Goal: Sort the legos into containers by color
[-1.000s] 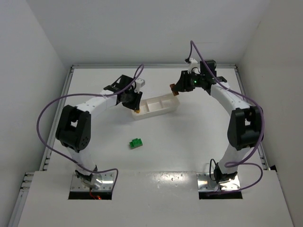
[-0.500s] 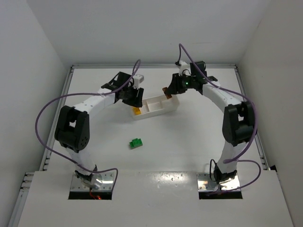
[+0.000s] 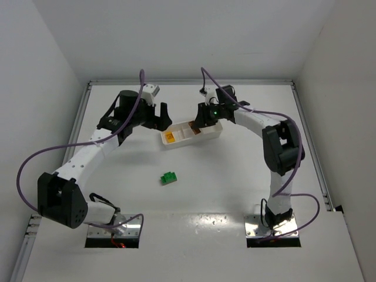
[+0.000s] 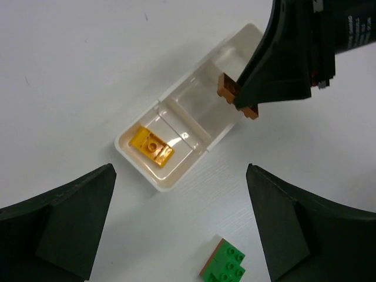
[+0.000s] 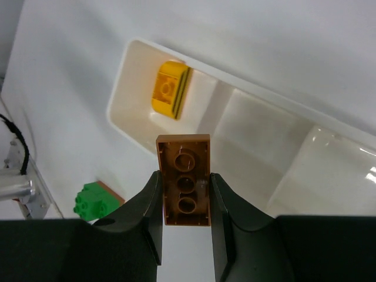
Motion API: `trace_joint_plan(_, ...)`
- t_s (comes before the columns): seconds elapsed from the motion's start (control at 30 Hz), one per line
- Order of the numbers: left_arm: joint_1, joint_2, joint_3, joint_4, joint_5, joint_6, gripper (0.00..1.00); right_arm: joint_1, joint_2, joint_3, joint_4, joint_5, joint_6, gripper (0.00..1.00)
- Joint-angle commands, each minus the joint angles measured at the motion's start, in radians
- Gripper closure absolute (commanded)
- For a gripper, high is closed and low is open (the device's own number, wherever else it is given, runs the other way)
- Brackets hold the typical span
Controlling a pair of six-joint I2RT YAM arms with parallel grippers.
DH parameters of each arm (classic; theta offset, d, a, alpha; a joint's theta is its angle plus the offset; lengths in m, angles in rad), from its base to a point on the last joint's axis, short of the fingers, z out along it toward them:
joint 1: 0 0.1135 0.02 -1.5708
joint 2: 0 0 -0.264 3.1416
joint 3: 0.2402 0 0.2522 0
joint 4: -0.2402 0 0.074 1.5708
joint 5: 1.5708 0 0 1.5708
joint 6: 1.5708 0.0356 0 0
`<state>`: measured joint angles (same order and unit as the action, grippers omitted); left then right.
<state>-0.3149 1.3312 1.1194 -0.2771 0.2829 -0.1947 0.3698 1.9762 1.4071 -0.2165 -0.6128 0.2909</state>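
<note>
Left gripper (image 4: pixel 179 170) pulled back, jaws wide, empty; yellow brick (image 4: pixel 151 146) lies in tray (image 4: pixel 136 170), lower-left compartment. Right gripper (image 5: pixel 185 188) pinches brown brick (image 5: pixel 184 158) by long sides (light, stiff, slick) above tray. Green brick (image 4: pixel 226 265) bottom-centre.

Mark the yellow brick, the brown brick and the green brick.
yellow brick (image 4: pixel 151 146), left wrist view, its top face.
brown brick (image 5: pixel 184 179), right wrist view, its hollow underside.
green brick (image 3: pixel 169 177), top view, its studded top.

Surroundings: white table (image 3: pixel 235 170) inside white walls (image 3: pixel 176 41).
Walls stand at 9, 12 and 3 o'clock; metal rails (image 3: pixel 73 144) line the table's 9 and 3 o'clock edges.
</note>
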Motion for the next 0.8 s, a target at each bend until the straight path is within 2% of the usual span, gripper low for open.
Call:
trace_joint_plan(0.0,0.013,-0.029,-0.018,0.007,0.025,0.035,0.0,-0.003,0.055,0.059,0.034,0.036,0.028,1.0)
trace_joint_plan(0.17,0.013,-0.038,-0.018,-0.004,-0.002,0.067,0.0,0.008,0.111,0.127,0.025,0.057,0.028,1.0)
trace_joint_plan(0.23,0.013,-0.038,-0.018,-0.004,-0.002,0.08,0.0,0.018,0.124,0.136,0.016,0.068,0.019,0.94)
trace_joint_plan(0.27,0.013,-0.038,-0.018,-0.013,0.021,0.095,0.0,0.018,0.124,0.147,0.016,0.068,0.019,0.89)
trace_joint_plan(0.3,0.013,-0.038,-0.018,-0.026,0.041,0.127,0.0,0.018,0.134,0.147,0.006,0.068,0.008,0.74)
trace_joint_plan(0.37,0.013,-0.038,-0.018,-0.045,0.1,0.159,0.0,0.027,0.135,0.147,-0.003,0.068,0.008,0.61)
trace_joint_plan(0.4,0.013,-0.038,-0.018,-0.068,0.116,0.188,0.0,0.027,0.135,0.147,-0.012,0.068,-0.005,0.5)
trace_joint_plan(0.53,0.013,-0.009,-0.029,-0.122,0.16,0.251,0.0,0.047,0.113,0.147,-0.021,0.1,-0.018,0.33)
trace_joint_plan(0.7,0.013,0.0,-0.05,-0.177,0.254,0.362,0.06,0.047,0.063,0.093,-0.021,0.1,-0.027,0.33)
trace_joint_plan(0.77,0.013,-0.012,-0.065,-0.258,0.35,0.496,0.11,0.047,0.015,0.084,-0.021,0.1,-0.036,0.33)
